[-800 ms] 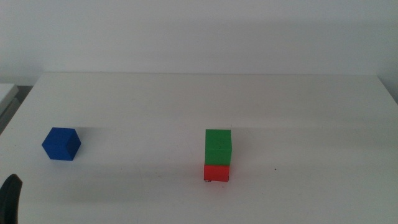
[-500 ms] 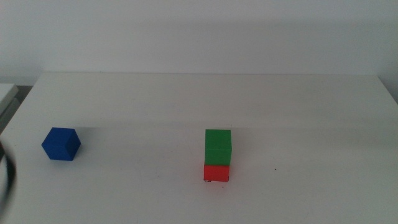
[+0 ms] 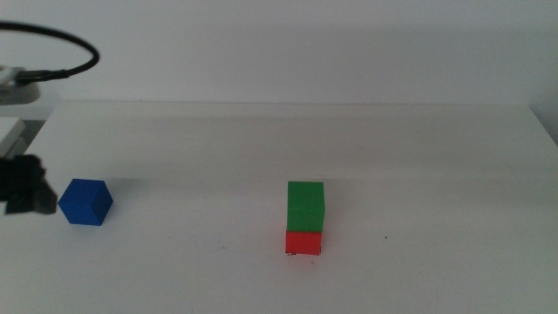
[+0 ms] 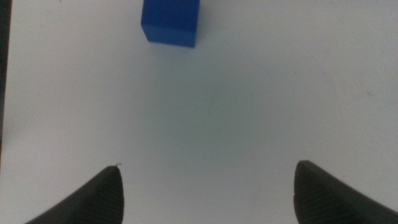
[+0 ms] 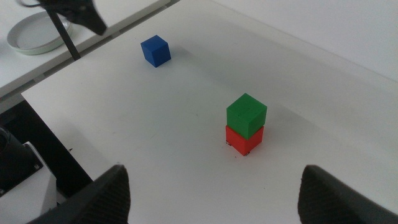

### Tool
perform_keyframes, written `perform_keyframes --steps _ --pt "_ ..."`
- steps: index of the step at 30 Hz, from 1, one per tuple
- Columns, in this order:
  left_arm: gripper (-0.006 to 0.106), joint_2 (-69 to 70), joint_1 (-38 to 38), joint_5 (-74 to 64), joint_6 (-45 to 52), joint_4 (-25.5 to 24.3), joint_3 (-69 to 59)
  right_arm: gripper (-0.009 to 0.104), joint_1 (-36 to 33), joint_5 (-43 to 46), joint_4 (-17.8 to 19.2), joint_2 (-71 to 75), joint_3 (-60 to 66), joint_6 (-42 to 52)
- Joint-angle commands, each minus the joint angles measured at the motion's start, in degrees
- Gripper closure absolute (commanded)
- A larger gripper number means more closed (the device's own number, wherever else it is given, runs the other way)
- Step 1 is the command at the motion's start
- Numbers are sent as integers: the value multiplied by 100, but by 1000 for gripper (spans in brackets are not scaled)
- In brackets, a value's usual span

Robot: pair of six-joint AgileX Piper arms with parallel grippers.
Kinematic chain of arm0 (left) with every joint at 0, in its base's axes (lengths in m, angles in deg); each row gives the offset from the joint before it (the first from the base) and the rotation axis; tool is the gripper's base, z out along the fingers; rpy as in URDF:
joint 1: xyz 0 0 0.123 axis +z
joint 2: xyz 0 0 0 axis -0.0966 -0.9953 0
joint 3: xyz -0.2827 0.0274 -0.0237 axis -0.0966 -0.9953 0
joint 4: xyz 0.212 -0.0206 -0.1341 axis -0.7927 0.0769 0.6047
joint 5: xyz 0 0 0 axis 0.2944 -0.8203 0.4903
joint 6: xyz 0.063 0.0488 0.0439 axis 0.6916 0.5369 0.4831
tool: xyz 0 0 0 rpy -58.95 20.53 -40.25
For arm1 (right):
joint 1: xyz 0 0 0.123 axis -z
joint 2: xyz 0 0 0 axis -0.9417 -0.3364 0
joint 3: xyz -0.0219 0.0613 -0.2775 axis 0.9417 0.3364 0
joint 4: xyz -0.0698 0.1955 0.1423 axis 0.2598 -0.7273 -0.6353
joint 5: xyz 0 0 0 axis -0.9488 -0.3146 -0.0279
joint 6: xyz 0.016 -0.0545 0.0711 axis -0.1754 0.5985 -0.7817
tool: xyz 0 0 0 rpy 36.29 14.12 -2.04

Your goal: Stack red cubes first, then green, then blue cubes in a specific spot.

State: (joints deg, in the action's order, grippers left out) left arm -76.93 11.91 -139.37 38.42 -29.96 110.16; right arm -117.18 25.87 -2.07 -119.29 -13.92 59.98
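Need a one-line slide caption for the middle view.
Left gripper beside blue cube; green cube sits on red cube.

This looks like a robotics lab set up for tests. A plain white bench [image 3: 418,148] stands against a bare pale wall [image 3: 305,48], carrying only small coloured cubes. A black cable [image 3: 74,39] loops in at the far left, and a shallow white dish [image 5: 34,36] sits on a neighbouring white surface.
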Motion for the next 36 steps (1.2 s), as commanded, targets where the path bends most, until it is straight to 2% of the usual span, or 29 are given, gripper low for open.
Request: perform_keyframes --steps 1,6,11,19,36 --pt "7 -473 46 256 -29 -43 175 13 -4 51 43 2 11 42" --pt "7 -1459 56 28 446 -417 931 13 -4 51 43 2 11 42" --pt "7 -2507 56 -182 542 -415 1828 13 -4 51 43 2 11 42" --pt "7 -3664 56 -195 655 -406 2562 13 -4 51 43 2 11 42" --pt "7 -4554 56 245 903 -202 2655 13 -4 51 43 2 11 42"
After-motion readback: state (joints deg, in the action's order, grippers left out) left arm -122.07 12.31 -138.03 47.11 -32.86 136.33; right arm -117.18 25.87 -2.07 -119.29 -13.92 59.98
